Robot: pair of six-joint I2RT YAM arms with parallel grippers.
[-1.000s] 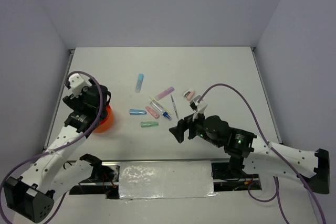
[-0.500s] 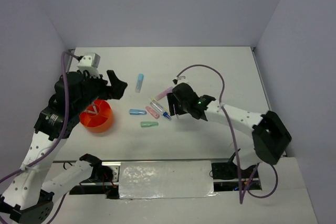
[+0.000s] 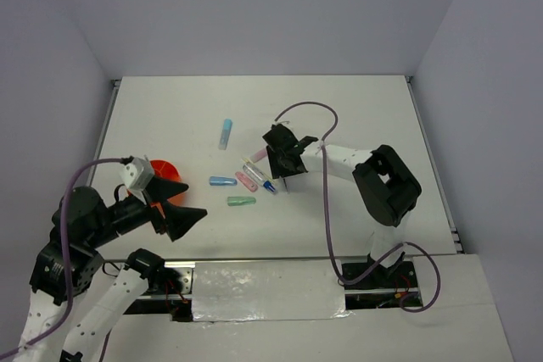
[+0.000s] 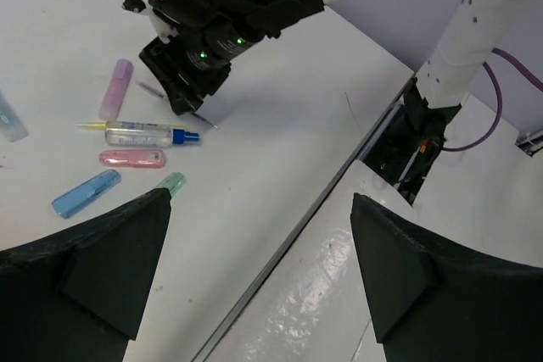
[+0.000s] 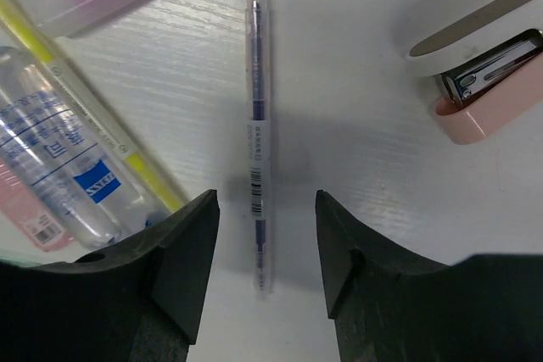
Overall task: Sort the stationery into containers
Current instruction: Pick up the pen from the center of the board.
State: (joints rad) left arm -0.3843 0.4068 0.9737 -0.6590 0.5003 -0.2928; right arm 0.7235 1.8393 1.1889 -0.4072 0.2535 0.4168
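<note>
My left hand (image 3: pixel 182 203) hangs nearest, over the near left of the table (image 3: pixel 365 116). Its fingers are spread wide apart and there is nothing between them. Just behind it stands the orange cup (image 3: pixel 163 167), partly hidden by my left wrist, so I cannot tell what is inside.

To the right of the cup the stationery lies loose on the table. The green piece (image 3: pixel 241 201) is nearest. A little farther lie the blue piece (image 3: pixel 222 181) and, just to its right, the pink piece (image 3: pixel 246 181). Beside that is the clear blue-tipped pen (image 3: pixel 260 177), slanted with its blue tip toward the near right. A thin yellow-ended stick (image 5: pixel 102 120) lies right against the clear pen.

My right hand (image 5: pixel 265 201) is down over the right end of this cluster, pointing at the table. Its fingers (image 5: pixel 182 252) are apart, one on each side of the thin grey pen (image 5: pixel 257 125). The pen lies flat between them with a gap on either side, and neither finger touches it.

Near the pen's far end, but apart from it, lies a small pink and white stapler (image 5: pixel 479 82). On the far left side of my right hand lies the purple marker (image 4: pixel 116 89). Farthest of all, the light blue piece (image 3: pixel 225 134) lies alone, well apart from the rest.
</note>
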